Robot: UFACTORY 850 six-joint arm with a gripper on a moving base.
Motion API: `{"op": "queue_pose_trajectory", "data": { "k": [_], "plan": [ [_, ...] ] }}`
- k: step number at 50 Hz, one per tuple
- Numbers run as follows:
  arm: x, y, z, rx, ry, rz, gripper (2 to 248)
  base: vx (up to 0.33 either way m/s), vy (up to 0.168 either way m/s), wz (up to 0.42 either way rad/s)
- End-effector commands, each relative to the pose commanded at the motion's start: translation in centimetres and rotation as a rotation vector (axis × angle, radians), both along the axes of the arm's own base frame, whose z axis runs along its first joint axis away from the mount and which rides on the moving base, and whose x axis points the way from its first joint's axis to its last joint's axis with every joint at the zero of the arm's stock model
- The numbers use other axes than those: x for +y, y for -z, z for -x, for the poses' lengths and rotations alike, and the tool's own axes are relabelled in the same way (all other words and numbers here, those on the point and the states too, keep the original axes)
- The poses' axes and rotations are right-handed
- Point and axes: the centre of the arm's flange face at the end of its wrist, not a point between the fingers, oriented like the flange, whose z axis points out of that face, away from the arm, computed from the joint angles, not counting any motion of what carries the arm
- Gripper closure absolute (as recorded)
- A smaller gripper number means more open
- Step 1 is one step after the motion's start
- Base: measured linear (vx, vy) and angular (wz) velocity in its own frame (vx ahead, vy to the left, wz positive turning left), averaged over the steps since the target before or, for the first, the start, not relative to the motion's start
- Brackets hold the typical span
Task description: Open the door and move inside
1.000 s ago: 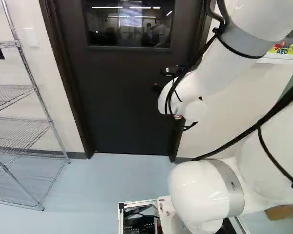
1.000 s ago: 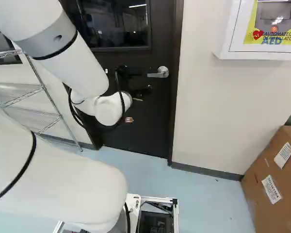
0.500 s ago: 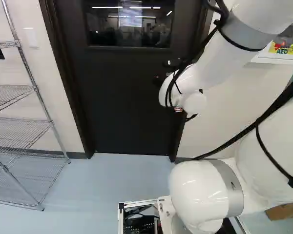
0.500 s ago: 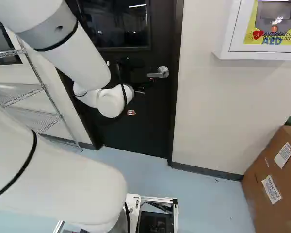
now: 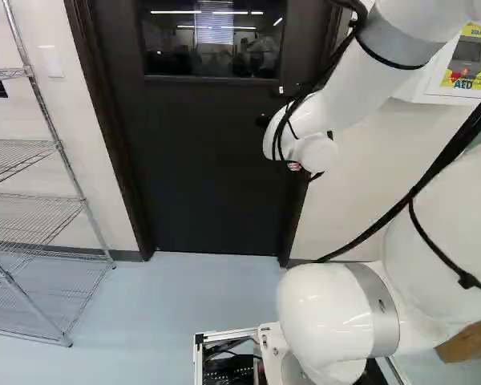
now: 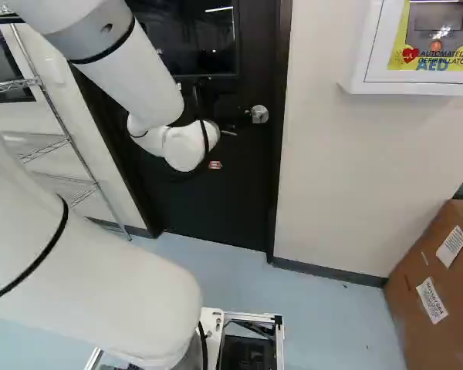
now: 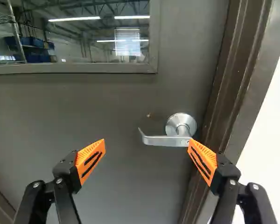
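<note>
I see my smooth white arm [image 6: 131, 77] has risen nearer the latch edge of the flat dark door [image 7: 107, 102] while the base holds still, so I judge we're lining up. My black two-fingered gripper [image 7: 146, 140] is spread wide, ribbed orange pads [image 7: 86, 153] holding nothing. The shiny silver lever handle [image 7: 165, 141] sits ahead, nearer one finger, beside the brown metal frame [image 7: 231, 84].

Lever handle [image 7: 162, 140] was hidden behind arm [image 5: 341, 100] in left base view. Window [image 7: 79, 42], cabinet [image 6: 359, 68], cardboard box [image 6: 417, 308] were cut off by edges.
</note>
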Motion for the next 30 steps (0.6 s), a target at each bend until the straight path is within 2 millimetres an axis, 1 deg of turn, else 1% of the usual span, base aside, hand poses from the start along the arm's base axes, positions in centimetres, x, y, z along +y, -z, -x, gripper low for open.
{"op": "queue_pose_trajectory", "data": {
  "k": [15,30],
  "plan": [
    [-0.8,-1.7,-2.1,-0.029,0.013,0.003,3,0.000,0.000,0.000],
    [-1.0,-3.2,-4.5,-0.038,0.011,0.004,3,0.000,0.000,0.000]
  ]
}}
